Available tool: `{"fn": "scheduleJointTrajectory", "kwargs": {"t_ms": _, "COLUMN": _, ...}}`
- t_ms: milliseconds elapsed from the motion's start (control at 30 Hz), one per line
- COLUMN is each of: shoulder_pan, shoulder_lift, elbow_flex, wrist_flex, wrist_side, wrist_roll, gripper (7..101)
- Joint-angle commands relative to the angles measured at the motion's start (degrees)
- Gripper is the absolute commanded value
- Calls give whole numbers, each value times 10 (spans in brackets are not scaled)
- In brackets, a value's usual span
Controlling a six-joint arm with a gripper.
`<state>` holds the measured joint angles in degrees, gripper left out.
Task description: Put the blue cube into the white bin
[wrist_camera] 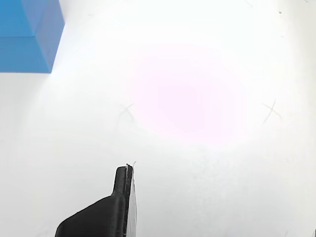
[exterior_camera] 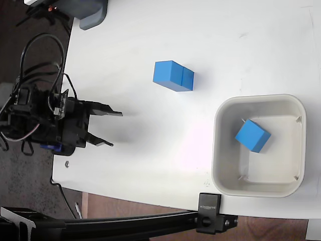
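fixed view, blue cube [exterior_camera: 252, 136] inside white bin [exterior_camera: 223, 150], two cubes [exterior_camera: 173, 76] nearby

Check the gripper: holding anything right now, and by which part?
Nothing is held. The black two-finger gripper stands open over bare white table, fingers apart with nothing between. One small bright-blue cube lies inside the off-white square plastic bin.

A white table [exterior_camera: 150, 40] carries two blue cubes [exterior_camera: 173, 76] stacked one on the other near its middle and, well apart at the right in the fixed view, the white bin [exterior_camera: 220, 150].
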<state>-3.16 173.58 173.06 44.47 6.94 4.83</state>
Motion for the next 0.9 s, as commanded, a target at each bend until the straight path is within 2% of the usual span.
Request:
{"fn": "scheduleJointTrajectory", "kwargs": {"t_ms": 33, "shoulder_pan": 5, "shoulder_lift": 14, "elbow_flex": -14, "wrist_flex": -4, "wrist_side": -4, "wrist_roll": 0, "gripper": 1003}}
{"fn": "scheduleJointTrajectory", "kwargs": {"t_ms": 900, "shoulder_pan": 17, "shoulder_lift": 14, "elbow_flex": -14, "wrist_flex": -6, "wrist_side": -17, "wrist_roll": -3, "gripper": 1003}}
